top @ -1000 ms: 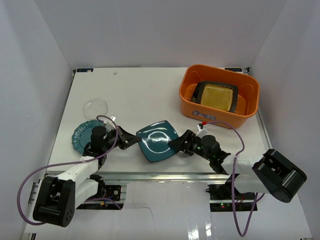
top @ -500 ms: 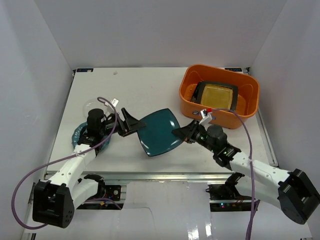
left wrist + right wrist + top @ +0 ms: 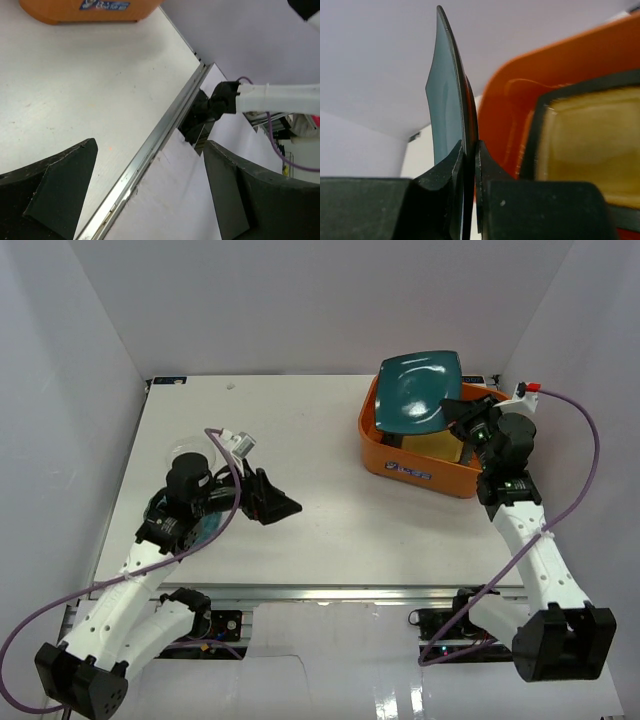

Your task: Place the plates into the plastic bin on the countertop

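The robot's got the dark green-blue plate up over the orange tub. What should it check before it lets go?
1. Right jaws shut on the teal plate: ok.
2. Plate over the orange bin: ok, over its far-left corner.
3. Room inside: ok, one yellow plate shows there.
4. Plate's height above the bin: cannot tell.
5. Left jaws open, empty, away from the bin: ok.

left end effector point(image 3: 150, 145): spread wide | plastic bin point(image 3: 90, 11): ahead, on countertop point(image 3: 100, 80)
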`<state>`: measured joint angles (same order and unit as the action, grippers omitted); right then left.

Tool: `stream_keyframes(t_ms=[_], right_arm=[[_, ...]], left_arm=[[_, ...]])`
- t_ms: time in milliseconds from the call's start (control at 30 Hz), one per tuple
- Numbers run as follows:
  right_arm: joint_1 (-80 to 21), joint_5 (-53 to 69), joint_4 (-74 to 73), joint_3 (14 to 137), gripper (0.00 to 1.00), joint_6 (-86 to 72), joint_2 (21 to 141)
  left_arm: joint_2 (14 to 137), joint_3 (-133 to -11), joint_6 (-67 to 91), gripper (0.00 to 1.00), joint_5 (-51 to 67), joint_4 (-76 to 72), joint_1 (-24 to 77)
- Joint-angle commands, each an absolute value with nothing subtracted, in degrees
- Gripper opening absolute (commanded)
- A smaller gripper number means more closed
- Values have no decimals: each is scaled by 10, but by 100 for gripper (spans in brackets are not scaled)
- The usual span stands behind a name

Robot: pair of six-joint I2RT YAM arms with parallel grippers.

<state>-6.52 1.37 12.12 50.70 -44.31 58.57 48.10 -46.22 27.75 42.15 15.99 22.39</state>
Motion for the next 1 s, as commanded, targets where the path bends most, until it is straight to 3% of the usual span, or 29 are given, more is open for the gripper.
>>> stream_keyframes(t_ms=[0,400,567,667,767,867,900,967], right_arm=[[-21,47,155,531,8,-467,620],[61,34,149,527,8,-440,715],[63,26,134,526,14,-418,748],[64,21,124,526,23,-411,751],[64,5,107,528,38,-396,749],[65,-31,74,539,60,-375,742],[65,-39,63,544,72,-368,739],[65,-56,30,562,84,-345,729]], left_arm=[[453,-428,235,98,417,185,245],[438,-388,200,98,278,189,301],[436,-388,202,98,269,189,313],[432,-388,202,98,261,192,314],[432,-388,202,98,259,192,313],[432,-388,202,98,256,192,314],[433,-388,202,98,254,193,314],[435,-389,202,98,245,195,313]])
